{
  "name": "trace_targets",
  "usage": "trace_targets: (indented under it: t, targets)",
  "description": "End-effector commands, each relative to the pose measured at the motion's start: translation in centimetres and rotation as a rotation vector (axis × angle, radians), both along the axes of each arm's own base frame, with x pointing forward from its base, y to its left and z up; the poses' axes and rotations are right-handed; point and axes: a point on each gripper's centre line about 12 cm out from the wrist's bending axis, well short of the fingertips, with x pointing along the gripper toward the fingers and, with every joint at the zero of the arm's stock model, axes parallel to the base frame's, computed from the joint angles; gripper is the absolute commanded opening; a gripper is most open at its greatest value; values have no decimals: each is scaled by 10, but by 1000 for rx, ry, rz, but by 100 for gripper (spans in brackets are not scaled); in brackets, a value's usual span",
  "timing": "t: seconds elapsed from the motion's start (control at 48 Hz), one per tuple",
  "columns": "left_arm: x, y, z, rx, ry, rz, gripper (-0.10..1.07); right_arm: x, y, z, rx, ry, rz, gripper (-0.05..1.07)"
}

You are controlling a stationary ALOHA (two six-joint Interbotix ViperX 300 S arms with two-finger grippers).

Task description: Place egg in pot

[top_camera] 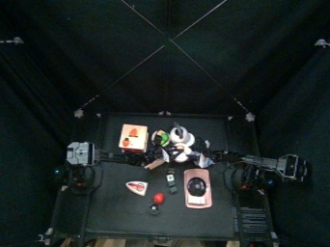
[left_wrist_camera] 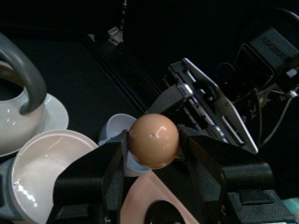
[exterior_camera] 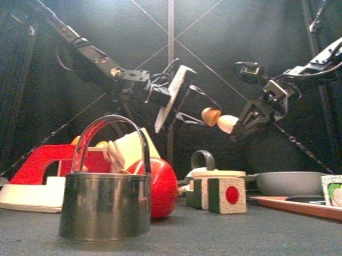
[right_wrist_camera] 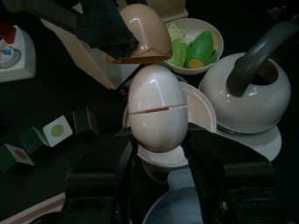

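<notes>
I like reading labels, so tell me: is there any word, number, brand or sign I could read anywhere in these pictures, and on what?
No readable text anywhere.
Small block: a red dot on its green and white face, no letters.
Red and white toy: any marks are too blurred to read.

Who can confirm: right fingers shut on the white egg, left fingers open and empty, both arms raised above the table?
Not quite. The left fingers are not open and empty: they are shut on a tan egg, as the left wrist view shows. The rest stands: the right fingers are shut on the white egg, and both arms are raised above the table.
</notes>
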Motion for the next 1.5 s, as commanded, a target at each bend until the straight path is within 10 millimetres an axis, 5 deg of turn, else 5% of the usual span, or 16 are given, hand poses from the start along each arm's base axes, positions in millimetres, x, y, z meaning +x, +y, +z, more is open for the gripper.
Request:
trace_targets:
  t: [0.0,0.229,0.5,0.708,1.021,1.479]
  targets:
    - [-2,1,21,14,-46,3,58,2,-2,6,-4,-20,-4,70]
    - [-19,-1,27,45,-93,23,58,6,-3,0,9,-1,-2,71]
    - [-17,-2,23,45,-85,20,58,33,-22,-25,50,86,-24,72]
    - [-18,-3,22,48,-81,17,58,35,-34,-39,75,139,-78,73]
    - [-18,-3,24,53,-85,13,58,27,-28,-32,74,116,-80,92]
    - [-17,-3,21,53,-79,11,58,5,-17,3,62,-14,-108,93]
